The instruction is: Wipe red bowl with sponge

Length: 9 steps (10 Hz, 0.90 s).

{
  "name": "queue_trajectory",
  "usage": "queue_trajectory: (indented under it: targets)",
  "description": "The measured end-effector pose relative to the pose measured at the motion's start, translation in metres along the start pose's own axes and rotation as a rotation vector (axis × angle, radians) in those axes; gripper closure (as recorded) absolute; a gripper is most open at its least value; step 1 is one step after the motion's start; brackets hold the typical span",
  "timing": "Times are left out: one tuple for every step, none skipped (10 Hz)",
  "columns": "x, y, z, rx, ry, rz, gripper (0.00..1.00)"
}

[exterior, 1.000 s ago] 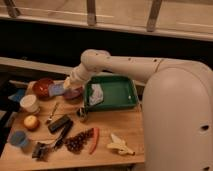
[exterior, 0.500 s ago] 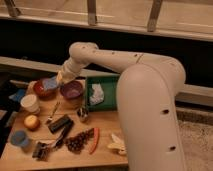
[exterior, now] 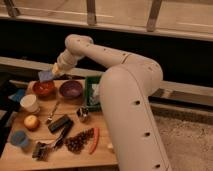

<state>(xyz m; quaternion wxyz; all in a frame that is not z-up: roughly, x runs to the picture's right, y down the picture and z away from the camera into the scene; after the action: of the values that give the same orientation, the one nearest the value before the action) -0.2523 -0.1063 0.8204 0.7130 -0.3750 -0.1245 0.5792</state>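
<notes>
The red bowl (exterior: 43, 89) sits at the back left of the wooden table (exterior: 75, 159). My gripper (exterior: 52, 73) reaches in from the right on the white arm (exterior: 95, 50) and is shut on a bluish sponge (exterior: 45, 76). The sponge hangs above the red bowl's back rim. I cannot tell whether it touches the bowl.
A purple bowl (exterior: 70, 90) stands right of the red bowl, and a green tray (exterior: 92, 93) is partly hidden behind my arm. In front are a white cup (exterior: 29, 103), an orange (exterior: 31, 122), a blue cup (exterior: 19, 139), a spoon (exterior: 51, 114), a metal cup (exterior: 83, 114), a black block (exterior: 59, 123), grapes (exterior: 77, 143) and a red chili (exterior: 95, 140).
My gripper has carried the sponge left, from between the red and purple bowls to over the red bowl. The arm now fills less of the right side.
</notes>
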Motion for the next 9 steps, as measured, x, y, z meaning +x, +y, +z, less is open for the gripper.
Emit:
queue_trajectory:
  targets:
    - [0.000, 0.000, -0.001, 0.000, -0.001, 0.000, 1.00]
    - [0.000, -0.001, 0.000, 0.001, 0.001, 0.001, 1.00]
    - [0.001, -0.003, -0.001, 0.007, 0.005, 0.000, 1.00]
    - [0.005, -0.005, 0.001, 0.016, 0.004, 0.004, 1.00]
    - [0.009, -0.009, 0.003, 0.018, 0.000, 0.009, 1.00]
    - [0.010, -0.014, 0.007, 0.020, -0.012, 0.012, 1.00]
    - [0.008, -0.013, 0.014, 0.019, -0.023, 0.009, 1.00]
    - [0.002, -0.008, 0.026, 0.010, -0.035, 0.002, 1.00]
    - [-0.003, -0.005, 0.035, 0.003, -0.042, -0.004, 1.00]
